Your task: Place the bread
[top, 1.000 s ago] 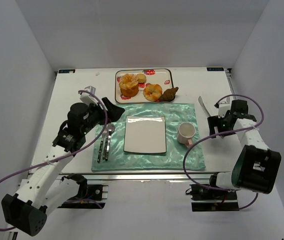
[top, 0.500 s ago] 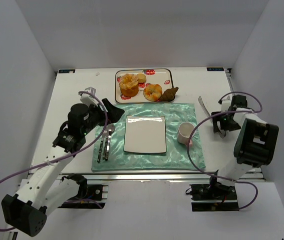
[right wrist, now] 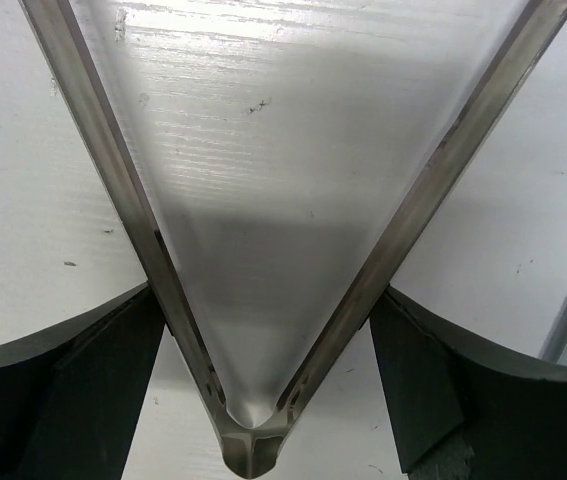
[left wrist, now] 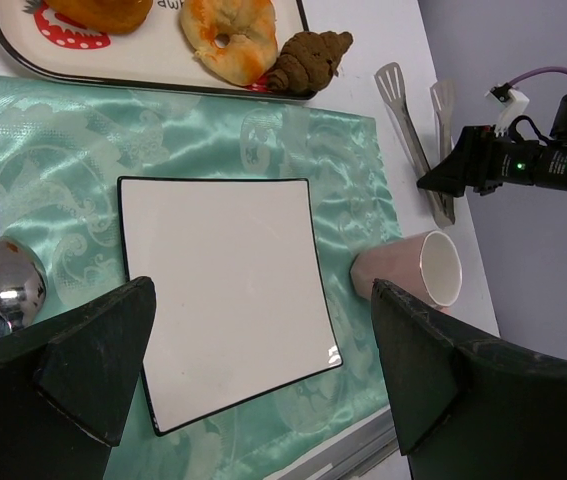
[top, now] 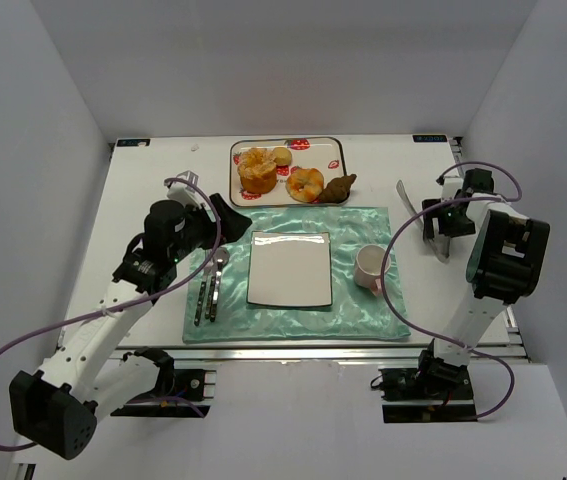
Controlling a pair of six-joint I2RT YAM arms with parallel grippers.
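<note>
Several breads lie on a strawberry-print tray [top: 335, 146] at the back: a big orange bun [top: 256, 170], a ring-shaped bun [top: 305, 184] and a brown croissant [top: 340, 186]. A white square plate [top: 290, 268] sits bare on the green mat [top: 363, 320]. My left gripper [top: 228, 215] is open and empty, hovering over the mat's far left corner; its view shows the plate [left wrist: 223, 290] and the croissant [left wrist: 308, 62]. My right gripper [top: 431, 222] is open and low over metal tongs [top: 405, 207] on the table at the right. Its fingers [right wrist: 63, 390] straddle the tongs' hinge end [right wrist: 248, 450].
A pink cup [top: 371, 268] stands upright on the mat, right of the plate. A spoon and fork [top: 208, 285] lie at the mat's left. The tray's front edge touches the mat's far edge. The right arm's cable loops over the mat's right corner.
My right gripper has moved lower and a little toward the back over the tongs and now straddles their hinge end. My left gripper has shifted slightly toward the back.
</note>
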